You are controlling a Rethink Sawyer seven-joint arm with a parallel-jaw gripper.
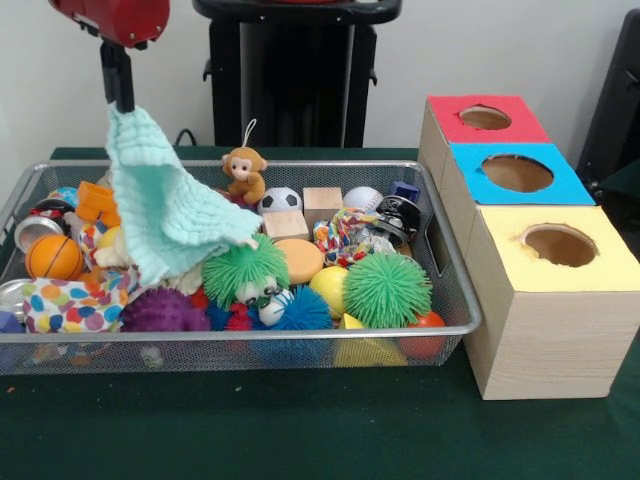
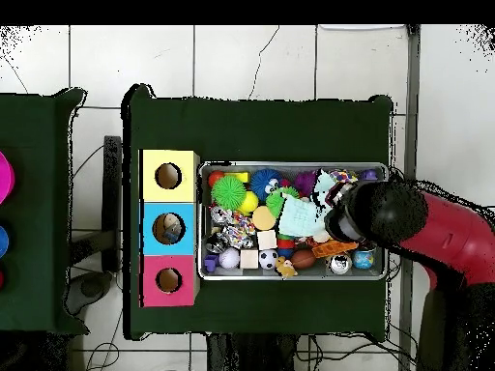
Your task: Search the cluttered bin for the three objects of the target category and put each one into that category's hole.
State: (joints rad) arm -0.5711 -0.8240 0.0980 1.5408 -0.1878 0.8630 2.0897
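Your gripper (image 1: 120,98) is pinched shut on one mint-green cloth (image 1: 170,205), lifted so it hangs over the left half of the wire bin (image 1: 455,300) and hides the toys behind it. Below sit two green spiky balls (image 1: 386,289), one toy monkey (image 1: 244,172) and two wooden cubes (image 1: 322,203). To the right stand three boxes with holes: red (image 1: 485,118), blue (image 1: 515,172), yellow (image 1: 560,245).

Mint-green cloth (image 1: 165,205), red-blue-yellow box tops (image 1: 517,173)

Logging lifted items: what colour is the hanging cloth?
Pale mint green cloth, clearest in the front view.
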